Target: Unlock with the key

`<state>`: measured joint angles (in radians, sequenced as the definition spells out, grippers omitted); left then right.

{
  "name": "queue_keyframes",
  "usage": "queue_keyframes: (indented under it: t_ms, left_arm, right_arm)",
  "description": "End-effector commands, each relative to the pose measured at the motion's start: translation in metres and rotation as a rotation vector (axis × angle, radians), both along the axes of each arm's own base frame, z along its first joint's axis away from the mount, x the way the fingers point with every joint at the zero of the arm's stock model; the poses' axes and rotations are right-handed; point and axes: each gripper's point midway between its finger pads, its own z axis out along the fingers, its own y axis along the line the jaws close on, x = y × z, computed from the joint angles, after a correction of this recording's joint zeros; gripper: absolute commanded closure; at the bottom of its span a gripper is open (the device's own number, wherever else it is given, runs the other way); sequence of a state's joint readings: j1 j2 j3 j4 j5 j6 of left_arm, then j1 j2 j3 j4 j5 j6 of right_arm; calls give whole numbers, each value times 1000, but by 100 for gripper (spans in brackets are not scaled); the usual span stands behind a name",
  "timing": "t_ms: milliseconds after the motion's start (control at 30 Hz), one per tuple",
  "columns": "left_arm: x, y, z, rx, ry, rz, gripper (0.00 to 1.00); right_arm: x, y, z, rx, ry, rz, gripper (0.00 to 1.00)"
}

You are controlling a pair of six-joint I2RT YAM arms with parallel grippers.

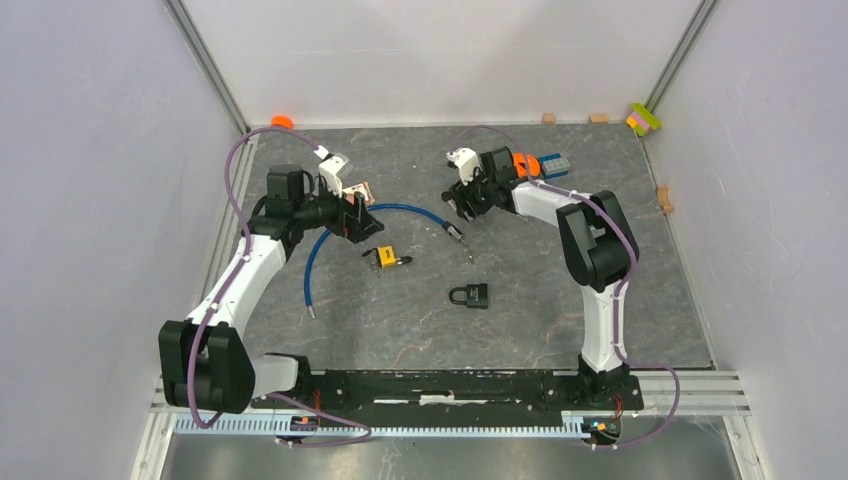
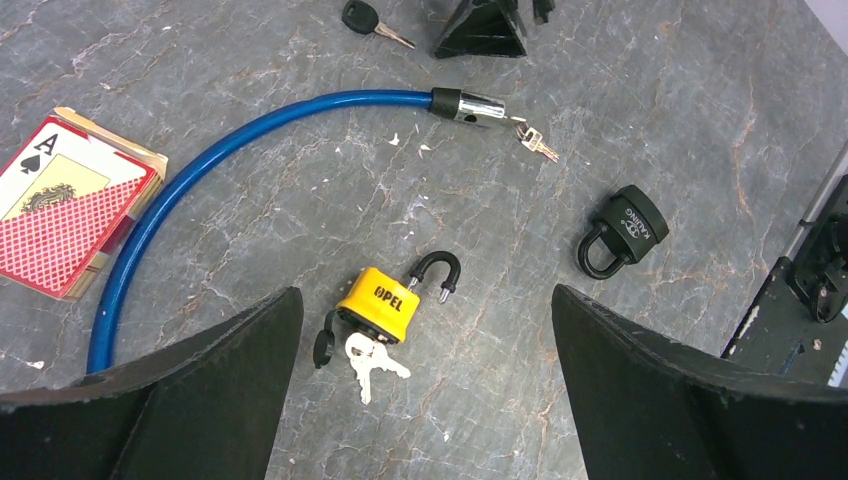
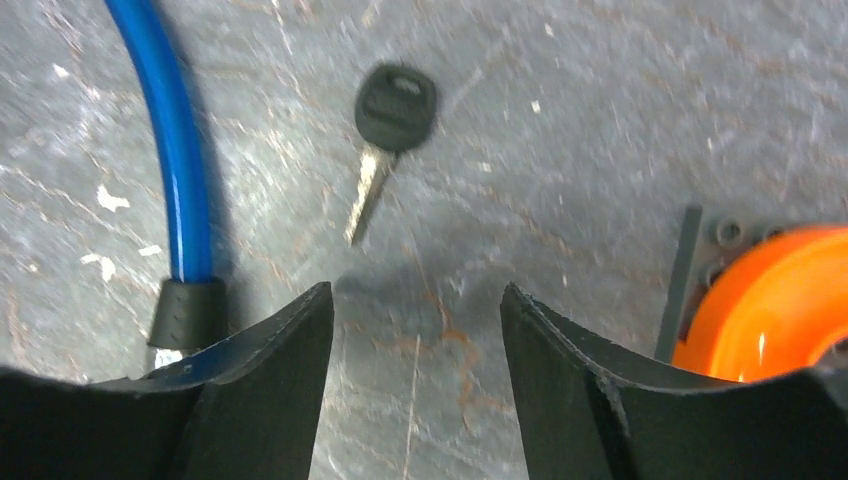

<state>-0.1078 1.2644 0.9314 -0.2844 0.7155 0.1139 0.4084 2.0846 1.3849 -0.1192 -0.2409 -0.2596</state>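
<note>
A loose key (image 3: 390, 120) with a black head lies flat on the table, just ahead of my right gripper (image 3: 415, 300). That gripper is open, low over the table, with nothing between its fingers. The key (image 2: 375, 22) also shows at the top of the left wrist view. A shut black padlock (image 1: 470, 295) lies mid-table. A yellow padlock (image 2: 385, 300) lies with its shackle sprung open and a bunch of keys (image 2: 370, 362) in its keyhole. My left gripper (image 2: 425, 292) hangs wide open above it, holding nothing.
A blue cable lock (image 2: 230, 140) curves across the table, its metal end (image 2: 475, 106) carrying small keys. A deck of playing cards (image 2: 70, 200) lies behind the left arm. An orange roll (image 3: 780, 300) and grey block (image 3: 695, 265) sit right of my right gripper. Small blocks (image 1: 598, 118) line the back wall.
</note>
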Motion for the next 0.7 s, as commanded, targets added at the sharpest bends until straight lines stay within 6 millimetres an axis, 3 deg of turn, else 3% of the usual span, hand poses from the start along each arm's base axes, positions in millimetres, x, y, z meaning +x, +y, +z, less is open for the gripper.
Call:
queue_keyframes:
  t_ms: [0,167,367,667]
  left_arm:
    - [-1,-2,12,-26,-28,-1,0]
    - [1,-1,12,-24,-27,2,0]
    - [-1,-2,15,-26,-25,1,0]
    - [-5,-2,19,-33,-35,-4,0]
  right_arm:
    - [16,33,14,94,-10,53,32]
    - [27,50,11,112,-14,55,31]
    - [44,61,-4,80,11,13,37]
    - [25,58,-19,35,28,2,48]
